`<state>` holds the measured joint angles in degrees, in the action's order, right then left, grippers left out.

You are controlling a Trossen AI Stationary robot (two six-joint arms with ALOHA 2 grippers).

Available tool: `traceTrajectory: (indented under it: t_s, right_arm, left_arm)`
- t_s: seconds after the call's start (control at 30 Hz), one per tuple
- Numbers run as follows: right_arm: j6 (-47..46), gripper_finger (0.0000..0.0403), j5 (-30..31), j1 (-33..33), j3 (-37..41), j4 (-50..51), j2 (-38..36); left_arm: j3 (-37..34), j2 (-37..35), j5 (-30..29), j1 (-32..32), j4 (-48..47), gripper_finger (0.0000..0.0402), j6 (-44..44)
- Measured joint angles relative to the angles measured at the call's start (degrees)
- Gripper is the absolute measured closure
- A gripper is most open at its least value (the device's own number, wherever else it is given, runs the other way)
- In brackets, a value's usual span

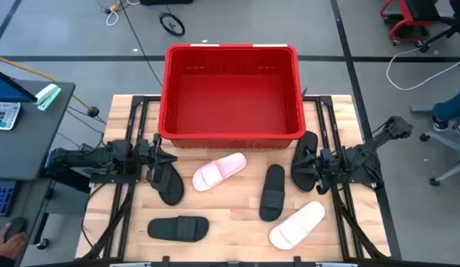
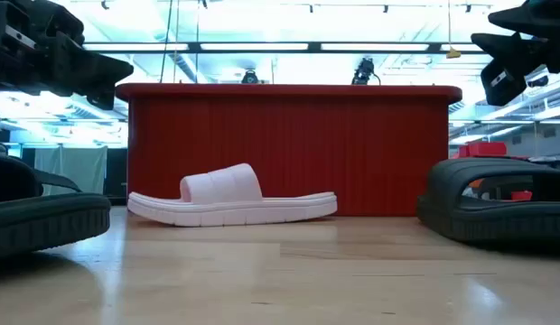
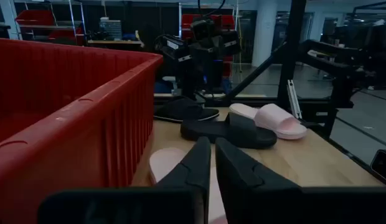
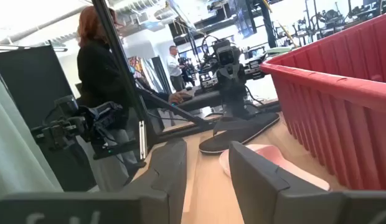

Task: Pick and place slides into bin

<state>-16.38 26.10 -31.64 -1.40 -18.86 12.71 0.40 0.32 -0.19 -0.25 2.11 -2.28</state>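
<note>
The red bin [image 1: 231, 93] stands at the table's far middle and holds no sandal. Six sandals lie flat on their soles in front of it: a pink slide [image 1: 219, 172], a black slide [image 1: 272, 191], a second pink slide [image 1: 297, 225], a second black slide [image 1: 178, 228], and two black flip-flops, one at the left [image 1: 169, 184] and one at the right [image 1: 304, 159]. My left gripper [image 1: 169, 158] hovers shut and empty over the left flip-flop's far end. My right gripper [image 1: 310, 159] hovers open and empty over the right flip-flop; its fingers show apart in its wrist view [image 4: 208, 165].
The bin's near wall [image 2: 289, 149] stands just behind the pink slide [image 2: 230, 199]. Black frame rails [image 1: 133, 185] run along both table sides. A person [image 4: 99, 62] stands beyond the table's left edge. Bare wood [image 1: 230, 215] lies between the sandals.
</note>
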Motion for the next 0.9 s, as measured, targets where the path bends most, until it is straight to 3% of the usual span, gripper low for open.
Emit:
traceTrajectory:
  t_s: [0.9]
  right_arm:
    - [0.00,0.0277,-0.01,0.01,0.01,0.00,-0.01]
  left_arm:
    - [-0.01,0.00,0.00,0.00,0.00,0.0364,0.00]
